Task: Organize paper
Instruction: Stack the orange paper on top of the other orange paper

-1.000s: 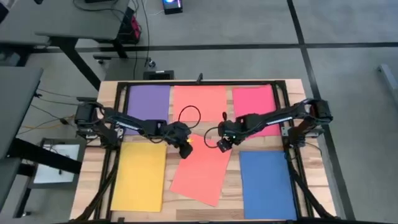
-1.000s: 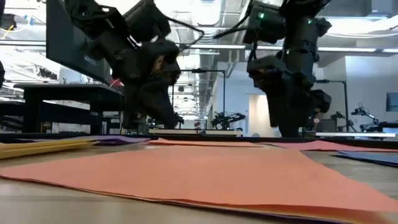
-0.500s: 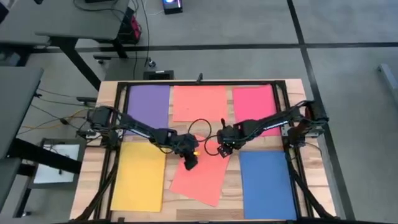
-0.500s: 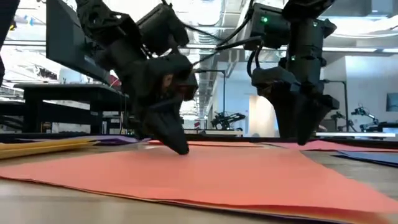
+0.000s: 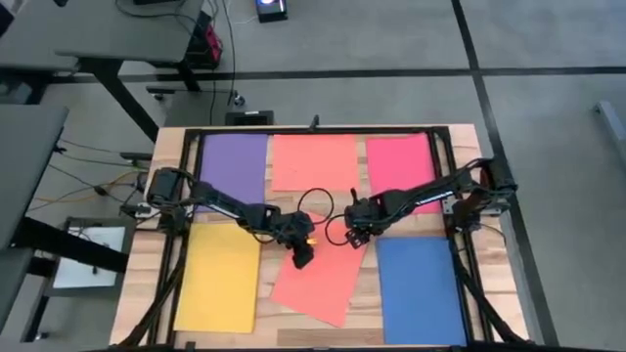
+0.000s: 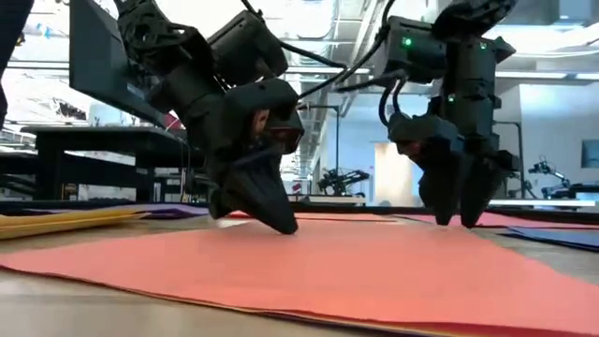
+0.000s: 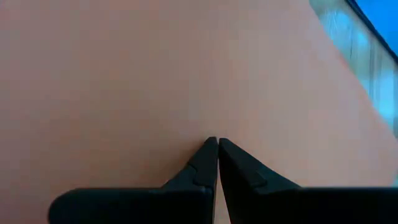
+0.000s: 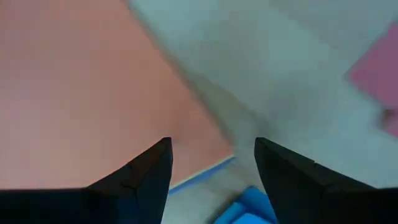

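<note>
Squaring the skewed salmon-orange sheet (image 5: 318, 274) calls for even downward pressure and slow rotation. From above, it is seen lying crooked between the yellow sheet (image 5: 219, 276) and blue sheet (image 5: 419, 289) on the wooden table (image 5: 367, 303). At table level, the left gripper (image 6: 281, 225), pinched together, is pressed onto it; the right gripper (image 6: 463, 217), spread apart, is poised at its corner. A workshop is seen beyond.

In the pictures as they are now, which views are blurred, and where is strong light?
Right wrist view: smeared, the tilted salmon-orange sheet and the wood look soft. Left wrist view: sharp on the left gripper, shut on that sheet. Low view: bright ceiling lights behind leave both arms dark; right gripper open.
</note>
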